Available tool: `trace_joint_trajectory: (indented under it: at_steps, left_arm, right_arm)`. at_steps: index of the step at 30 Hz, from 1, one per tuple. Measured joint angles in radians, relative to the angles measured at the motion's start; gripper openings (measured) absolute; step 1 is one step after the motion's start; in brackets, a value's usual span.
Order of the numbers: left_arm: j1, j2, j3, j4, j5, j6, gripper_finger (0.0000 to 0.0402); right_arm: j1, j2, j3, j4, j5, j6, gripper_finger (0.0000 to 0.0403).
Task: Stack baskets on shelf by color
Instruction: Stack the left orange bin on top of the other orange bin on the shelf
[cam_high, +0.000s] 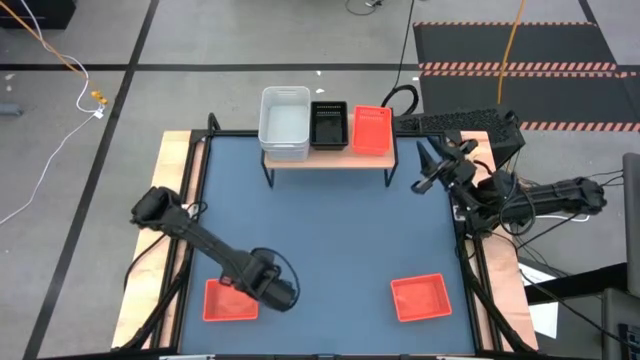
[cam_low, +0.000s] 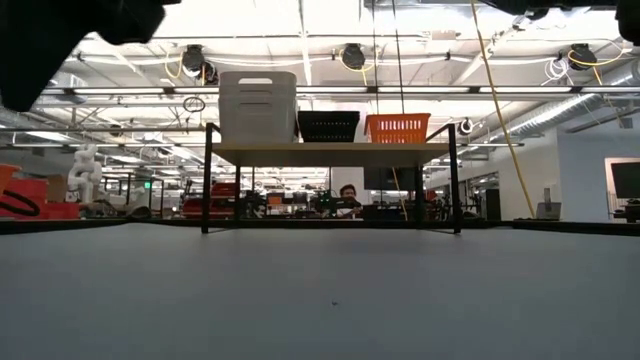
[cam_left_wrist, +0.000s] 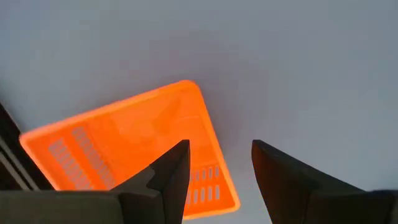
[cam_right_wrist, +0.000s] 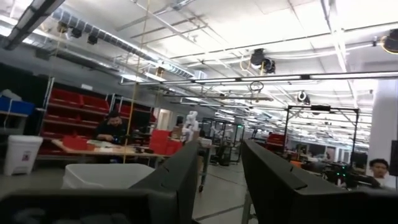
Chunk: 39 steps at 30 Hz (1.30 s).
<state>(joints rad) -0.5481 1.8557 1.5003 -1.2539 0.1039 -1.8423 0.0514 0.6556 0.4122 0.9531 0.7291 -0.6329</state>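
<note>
The shelf (cam_high: 330, 158) stands at the table's far middle. On its board rest a tall white basket stack (cam_high: 285, 122), a black basket (cam_high: 328, 125) and a red basket (cam_high: 371, 128); they also show in the low view, white (cam_low: 257, 105), black (cam_low: 328, 125) and red (cam_low: 397, 127). Two more red baskets rest on the table, one near left (cam_high: 228, 301) and one near right (cam_high: 420, 297). My left gripper (cam_high: 270, 292) hangs open over the right end of the near-left red basket (cam_left_wrist: 130, 149) without touching it. My right gripper (cam_high: 428, 183) is open and empty, raised right of the shelf.
Black cables and a dark unit (cam_high: 460, 125) lie at the far right behind my right arm. The dark blue tabletop (cam_high: 330, 240) lies bare between the shelf and the two red baskets. Light wooden side edges (cam_high: 165, 200) frame the table. People sit in the room beyond (cam_low: 349, 196).
</note>
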Motion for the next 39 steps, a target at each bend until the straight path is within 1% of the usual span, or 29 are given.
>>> trace_joint_trajectory:
  at_steps: [3, 5, 7, 11, 14, 17, 19, 21, 23, 27, 28, 30, 34, 39]
  left_arm:
    - [-0.014, 0.000, 0.000, 0.002, -0.024, -0.087, 0.0175]
    - [-0.023, 0.000, -0.003, 0.005, -0.057, -0.116, 0.0175]
    - [-0.029, -0.002, -0.032, 0.053, -0.070, -0.141, 0.0175]
    - [-0.038, -0.002, -0.123, 0.205, -0.001, -0.178, 0.0175]
    - [-0.038, -0.001, -0.161, 0.228, 0.048, -0.199, 0.0175]
    - [-0.038, -0.001, -0.171, 0.228, 0.062, -0.189, 0.0174]
    - [-0.038, -0.001, -0.174, 0.227, 0.074, -0.153, 0.0166]
    - [-0.034, -0.001, -0.174, 0.228, 0.081, -0.112, 0.0144]
    - [-0.028, -0.001, -0.174, 0.231, 0.083, -0.069, 0.0110]
    - [-0.021, -0.001, -0.174, 0.235, 0.085, 0.009, 0.0024]
    - [-0.022, -0.001, -0.174, 0.236, 0.080, 0.021, 0.0015]
    - [-0.017, -0.002, -0.174, 0.261, 0.097, 0.060, 0.0016]
    - [0.009, -0.002, -0.157, 0.373, 0.189, 0.194, 0.0035]
    - [0.013, -0.002, -0.110, 0.711, 0.200, 0.431, 0.0032]
  right_arm:
    - [-0.013, 0.000, 0.000, 0.001, -0.013, 0.020, 0.0118]
    - [-0.021, 0.000, 0.000, 0.000, -0.054, 0.034, 0.0118]
    - [-0.027, 0.000, 0.000, 0.000, -0.099, 0.056, 0.0118]
    - [-0.031, 0.001, 0.000, -0.004, -0.144, 0.071, 0.0118]
    - [-0.031, 0.001, 0.000, -0.007, -0.155, 0.070, 0.0118]
    - [-0.031, 0.001, 0.000, -0.007, -0.155, 0.070, 0.0118]
    - [-0.031, 0.001, 0.000, -0.007, -0.155, 0.069, 0.0118]
    - [-0.031, 0.001, 0.000, -0.007, -0.155, 0.070, 0.0118]
    - [-0.031, 0.001, 0.000, -0.007, -0.155, 0.070, 0.0118]
    - [-0.031, 0.001, 0.000, -0.008, -0.155, 0.071, 0.0118]
    - [-0.031, 0.001, 0.000, -0.012, -0.155, 0.071, 0.0118]
    - [-0.030, 0.002, 0.000, -0.019, -0.155, 0.071, 0.0118]
    - [-0.030, 0.001, 0.000, -0.021, -0.155, 0.072, 0.0118]
    - [-0.030, 0.002, 0.000, -0.022, -0.155, 0.072, 0.0118]
